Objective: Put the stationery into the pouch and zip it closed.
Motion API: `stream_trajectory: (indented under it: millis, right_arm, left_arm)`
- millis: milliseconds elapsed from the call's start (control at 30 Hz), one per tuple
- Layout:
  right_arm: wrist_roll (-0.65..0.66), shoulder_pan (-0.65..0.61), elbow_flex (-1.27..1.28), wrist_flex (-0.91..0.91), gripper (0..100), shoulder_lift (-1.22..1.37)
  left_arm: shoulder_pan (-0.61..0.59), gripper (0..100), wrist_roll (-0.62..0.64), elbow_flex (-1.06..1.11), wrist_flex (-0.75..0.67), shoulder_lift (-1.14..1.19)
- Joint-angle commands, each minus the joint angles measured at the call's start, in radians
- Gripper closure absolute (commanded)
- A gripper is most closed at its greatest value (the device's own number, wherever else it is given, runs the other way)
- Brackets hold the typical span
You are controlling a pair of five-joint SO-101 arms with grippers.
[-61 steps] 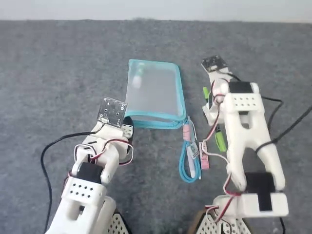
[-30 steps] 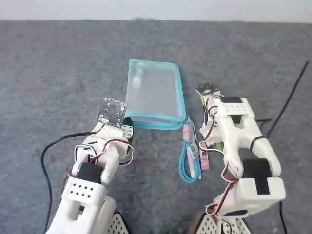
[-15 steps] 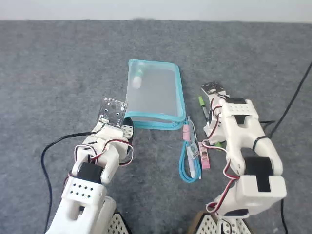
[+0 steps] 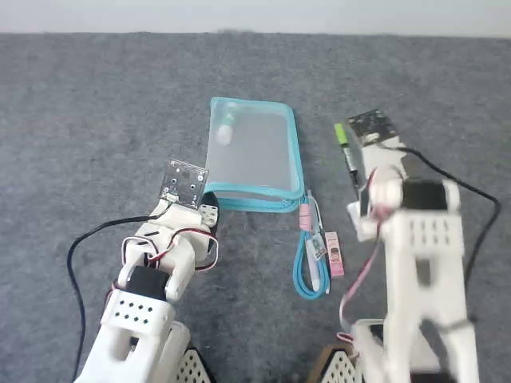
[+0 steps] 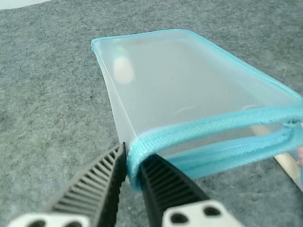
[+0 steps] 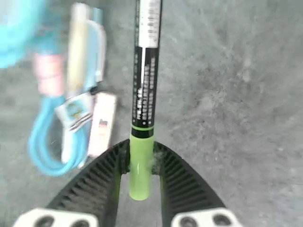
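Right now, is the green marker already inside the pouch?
No, the right gripper is shut on the green marker, which is outside the pouch, off to its side.

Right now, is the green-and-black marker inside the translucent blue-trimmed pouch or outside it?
Outside. The right arm's fingers clamp the green-and-black marker off to one side of the translucent blue-trimmed pouch.

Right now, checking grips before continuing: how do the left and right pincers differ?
The left pincer clamps the teal zipper edge of the pouch; the right pincer clamps the green end of the pen. The left pincer is at a pouch corner; the right pincer is beside the pouch, apart. Both are shut.
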Motion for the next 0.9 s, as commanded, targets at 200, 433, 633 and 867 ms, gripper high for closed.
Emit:
stream_trajectory:
  millis: [200, 433, 633, 867]
  right_arm:
    - [0.272, -0.329, -0.018, 0.291, 99.1, -0.288]
    - [0.227, -0.398, -0.025, 0.265, 99.1, -0.062]
    - [0.138, -0.398, -0.101, 0.219, 99.1, 0.143]
    - [0.021, -0.401, -0.279, 0.219, 99.1, 0.255]
  left_arm:
    - [-0.008, 99, -0.005, -0.012, -0.003, 0.002]
    - [-0.008, 99, -0.005, -0.012, -0.002, 0.002]
    - [-0.008, 99, -0.006, -0.012, -0.002, 0.002]
    - [-0.008, 99, -0.006, -0.012, -0.002, 0.002]
